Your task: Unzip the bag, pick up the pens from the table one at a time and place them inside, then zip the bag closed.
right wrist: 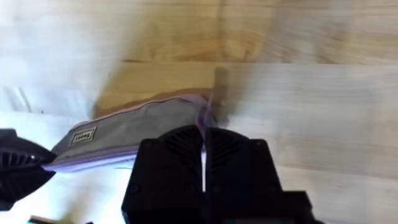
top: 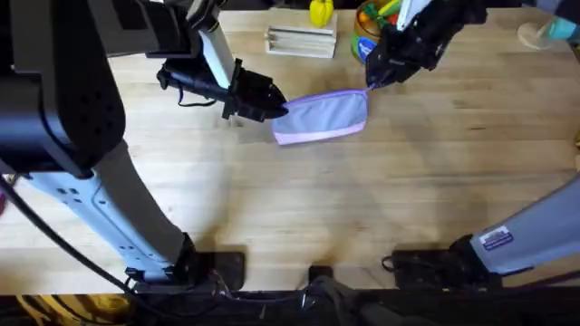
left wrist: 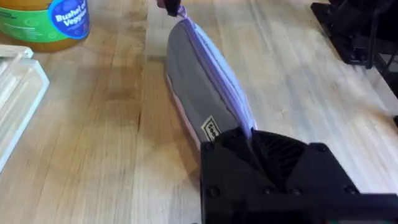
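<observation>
Currently the lavender pencil pouch is held up, stretched between both arms, its zip running along the upper edge. The left tool is clamped on the pouch's left end, while the right tool is pinched closed on the zip end at its right corner. Behind stand a colourful tub and a pale box of sticks.

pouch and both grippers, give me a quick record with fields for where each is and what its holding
pouch: lavender, held up between the grippers, zip looks closed
left gripper: shut on the pouch's left end
right gripper: shut on the zip pull at the pouch's right end
nearby: veggie tub, yellow toy, clear tray behind the pouch
</observation>
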